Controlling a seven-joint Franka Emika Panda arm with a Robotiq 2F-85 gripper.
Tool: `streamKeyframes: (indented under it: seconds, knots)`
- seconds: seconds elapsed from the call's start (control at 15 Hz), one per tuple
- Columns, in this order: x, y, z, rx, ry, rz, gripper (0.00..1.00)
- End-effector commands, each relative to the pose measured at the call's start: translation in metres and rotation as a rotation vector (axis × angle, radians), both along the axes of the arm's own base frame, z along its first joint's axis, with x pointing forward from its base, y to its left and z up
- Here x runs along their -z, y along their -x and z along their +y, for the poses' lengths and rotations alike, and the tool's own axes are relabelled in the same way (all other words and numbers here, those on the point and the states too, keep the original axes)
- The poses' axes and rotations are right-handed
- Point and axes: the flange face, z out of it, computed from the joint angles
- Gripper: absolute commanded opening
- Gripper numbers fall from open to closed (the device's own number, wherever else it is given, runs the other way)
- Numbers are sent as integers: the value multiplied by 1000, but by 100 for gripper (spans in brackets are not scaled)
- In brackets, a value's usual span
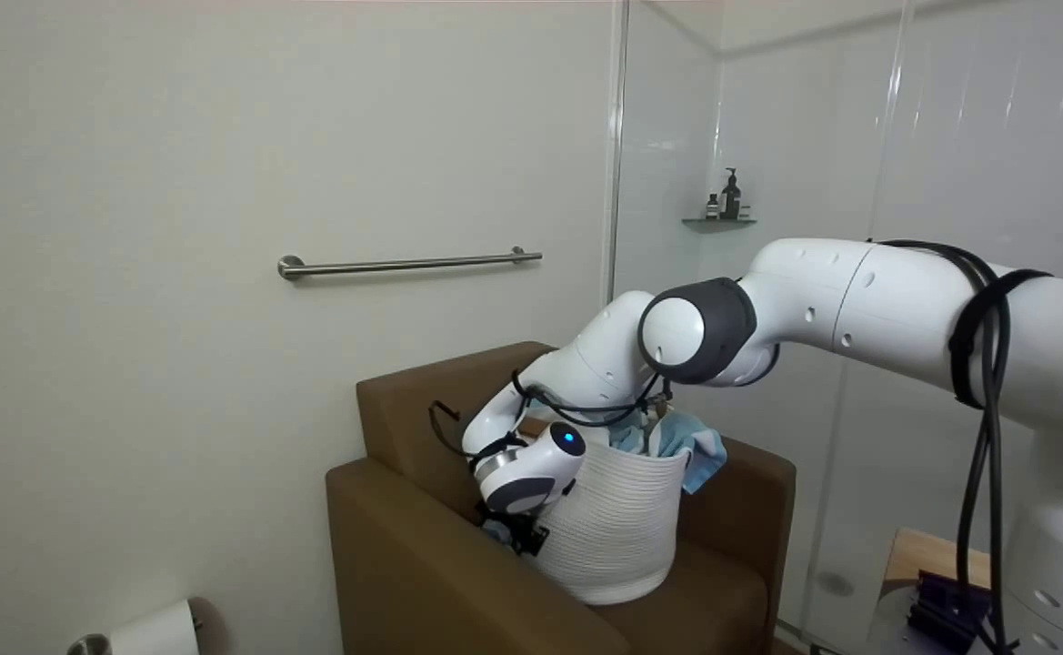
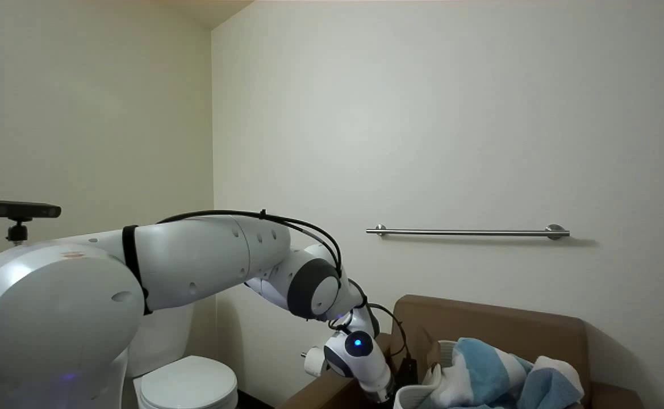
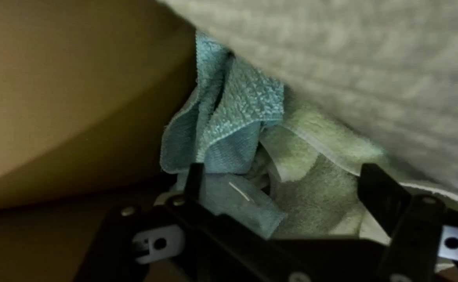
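Gripper (image 3: 283, 168), blue cloth (image 3: 236, 111): not yet in grip.
Fingers (image 3: 194, 186) are standing wide, holding nothing. From their gap in the wrist view, the blue cloth is lying at eleven o'clock, a pale towel (image 3: 321, 192) at three, the basket (image 3: 370, 66) standing at one, the armchair (image 3: 68, 90) at ten. Other towels (image 2: 485, 369) are already sitting inside the basket; these are lying outside.

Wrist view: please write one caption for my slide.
Open black two-finger gripper facing crumpled blue terry cloths between brown armchair upholstery and ribbed white basket.
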Motion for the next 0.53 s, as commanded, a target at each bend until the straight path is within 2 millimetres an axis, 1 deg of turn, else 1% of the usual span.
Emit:
streamKeyframes:
  seconds: [0.0, 0.07, 0.13, 0.4, 0.47]
  knots:
    - [20, 24, -12, -9, 5, 62, 100]
    - [9, 12, -7, -37, 23, 32, 100]
    - [4, 3, 4, -33, 25, 11, 100]
    - [0, 3, 8, -54, 21, 11, 100]
    - [-1, 7, 10, -75, -7, 23, 100]
